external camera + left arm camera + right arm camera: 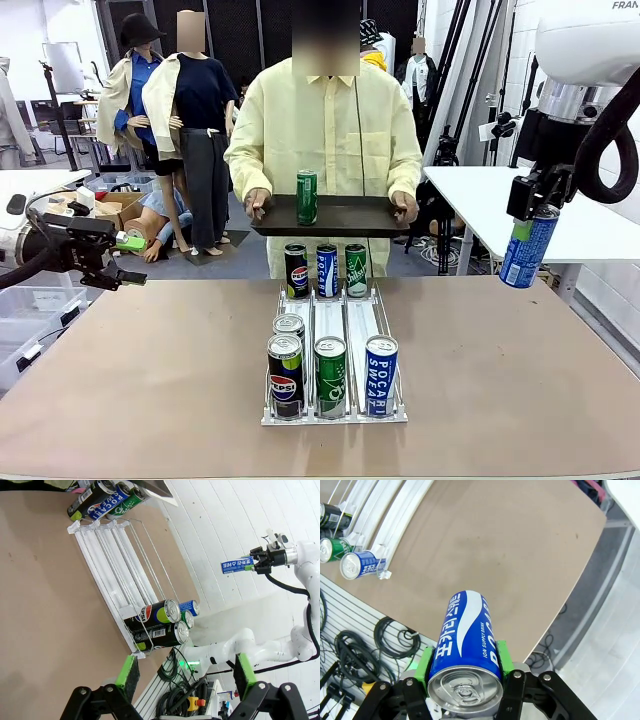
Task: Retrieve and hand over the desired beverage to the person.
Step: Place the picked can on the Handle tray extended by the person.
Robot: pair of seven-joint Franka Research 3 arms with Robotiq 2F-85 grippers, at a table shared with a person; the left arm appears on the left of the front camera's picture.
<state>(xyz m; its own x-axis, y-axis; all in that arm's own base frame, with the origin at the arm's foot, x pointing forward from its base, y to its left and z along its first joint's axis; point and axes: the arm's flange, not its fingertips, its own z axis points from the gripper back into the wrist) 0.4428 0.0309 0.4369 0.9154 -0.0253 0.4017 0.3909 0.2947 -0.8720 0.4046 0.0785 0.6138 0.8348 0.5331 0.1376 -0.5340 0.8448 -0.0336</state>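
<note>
Blue-and-white Pocari can [466,645] sits clamped in the right tool [465,672]; left tool [184,672] gapes apart.

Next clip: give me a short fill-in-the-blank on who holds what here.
1. The right gripper is shut on a ____ can.
2. The left gripper has its fingers ____.
3. The person holds a dark ____ carrying one green can.

Missing words: blue; open; tray

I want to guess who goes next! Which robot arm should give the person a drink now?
Probably the right: the right gripper holds a blue can in the air, while the left gripper is open, holding nothing. The person holds out a tray.
</note>
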